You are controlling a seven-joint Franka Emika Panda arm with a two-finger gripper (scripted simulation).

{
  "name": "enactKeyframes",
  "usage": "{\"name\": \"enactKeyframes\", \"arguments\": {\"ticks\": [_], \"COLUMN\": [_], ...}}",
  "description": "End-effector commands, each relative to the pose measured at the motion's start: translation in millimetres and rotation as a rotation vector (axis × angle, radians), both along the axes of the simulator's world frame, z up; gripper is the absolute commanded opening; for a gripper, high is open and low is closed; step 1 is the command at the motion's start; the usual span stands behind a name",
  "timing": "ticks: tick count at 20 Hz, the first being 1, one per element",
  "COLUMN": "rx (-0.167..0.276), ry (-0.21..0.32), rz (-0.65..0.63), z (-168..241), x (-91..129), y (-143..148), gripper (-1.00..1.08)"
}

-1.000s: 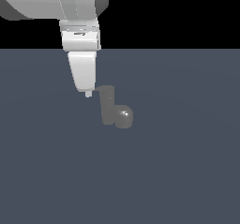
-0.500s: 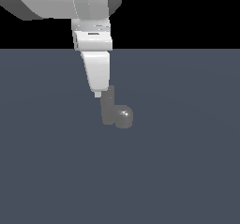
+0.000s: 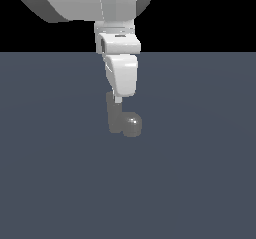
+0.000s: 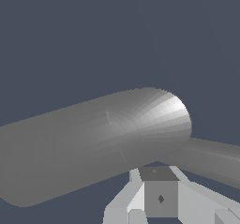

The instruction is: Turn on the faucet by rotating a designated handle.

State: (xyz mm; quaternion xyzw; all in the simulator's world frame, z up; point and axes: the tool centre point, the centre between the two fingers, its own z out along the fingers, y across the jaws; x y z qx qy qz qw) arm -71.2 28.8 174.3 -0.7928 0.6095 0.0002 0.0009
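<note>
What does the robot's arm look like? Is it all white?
Mostly. The big rounded white arm has smooth curved shells with grey shading. Below it sits a blocky white wrist piece, then the tapering white gripper. In the wrist view the gripper looks pale grey and angular, with a small dark diamond mark. No cables show.

The faucet [image 3: 120,118] is rendered in dull mid grey, with a bright white highlight on its rounded bulb. The gripper [image 3: 118,99] is shown in white with pale grey shading, as is the robot arm [image 3: 85,0]. The bench [image 3: 200,173] is a uniform slate blue-grey, unpatterned. The background above it is plain black.
</note>
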Motion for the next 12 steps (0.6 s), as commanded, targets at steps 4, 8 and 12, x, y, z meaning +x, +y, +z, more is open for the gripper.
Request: {"name": "enactKeyframes", "arguments": {"ticks": [4,8,12], "rx": [0.0,-0.001,-0.001], "ry": [-0.001,-0.001,0.0], "rz": [-0.016,-0.024,-0.032], "z": [-0.6,-0.9,-1.3], "x": [16.5,28.4,39.9], "y": [-22.1,-37.6,-52.8], "gripper": [-1.0,-1.0,-1.0]}}
